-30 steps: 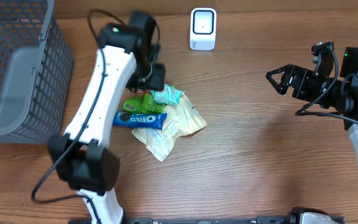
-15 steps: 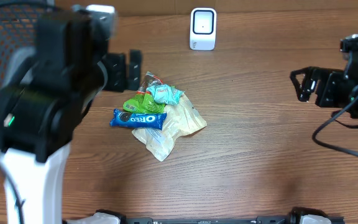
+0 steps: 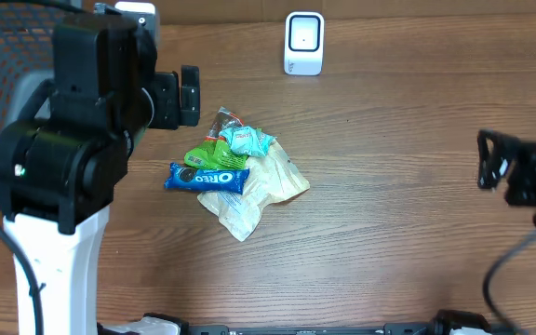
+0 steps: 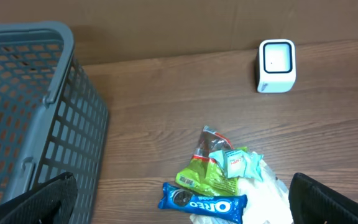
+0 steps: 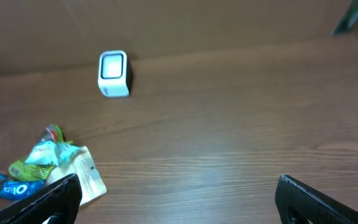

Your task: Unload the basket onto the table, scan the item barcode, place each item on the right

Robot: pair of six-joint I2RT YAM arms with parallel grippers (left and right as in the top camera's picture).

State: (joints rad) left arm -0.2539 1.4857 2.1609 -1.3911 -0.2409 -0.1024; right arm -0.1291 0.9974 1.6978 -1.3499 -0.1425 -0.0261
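A heap of snack packets lies mid-table: a blue Oreo pack point(image 3: 207, 177) point(image 4: 202, 203), a green packet point(image 3: 214, 154), a teal packet point(image 3: 249, 140), a brown packet point(image 3: 221, 121) and a cream bag point(image 3: 254, 191). The white barcode scanner point(image 3: 304, 43) point(image 4: 276, 65) point(image 5: 113, 73) stands at the table's far edge. My left gripper point(image 3: 192, 96) point(image 4: 185, 211) hangs open high above and left of the heap, holding nothing. Out at the right edge, my right gripper point(image 3: 488, 166) point(image 5: 179, 208) is open and empty over bare wood.
A grey mesh basket point(image 3: 7, 37) point(image 4: 36, 118) stands at the far left, partly hidden by my raised left arm. Bare wooden tabletop point(image 3: 389, 205) stretches between the heap and the right arm.
My left gripper has opened and risen from the heap toward the left, leaving the packets lying there. The right arm has drawn back to the right edge.
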